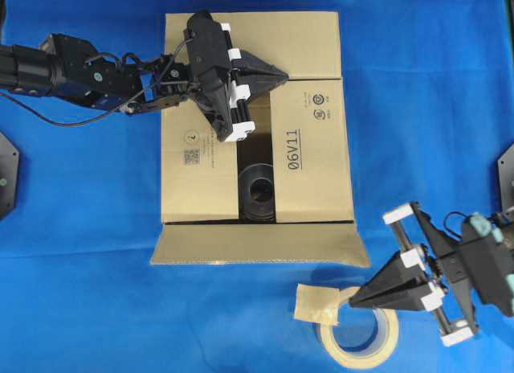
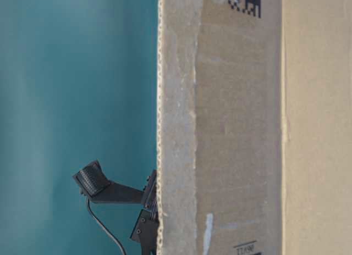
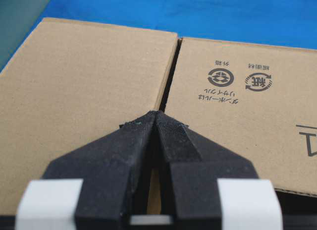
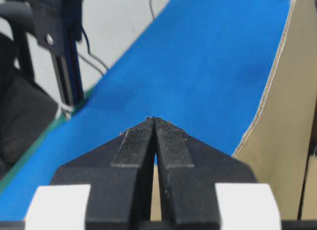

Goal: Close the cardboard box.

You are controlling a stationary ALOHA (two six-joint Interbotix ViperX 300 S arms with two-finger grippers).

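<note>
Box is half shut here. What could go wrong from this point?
The left gripper, shut, sits on the cardboard box where two top flaps meet; pressing there may bend a flap inward, towards the dark round thing in the gap. The near flap is still folded out. The right gripper hangs beside the tape roll and might knock it.

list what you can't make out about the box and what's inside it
- Dark round object inside the cardboard box: overhead view, flaps cover all but a gap, so its identity is unclear.
- Box top: table-level view, cut off by the frame.
- Small print beside the recycling marks: left wrist view, too small.
- Flap under the left end effector: overhead view, hidden by the arm.
</note>
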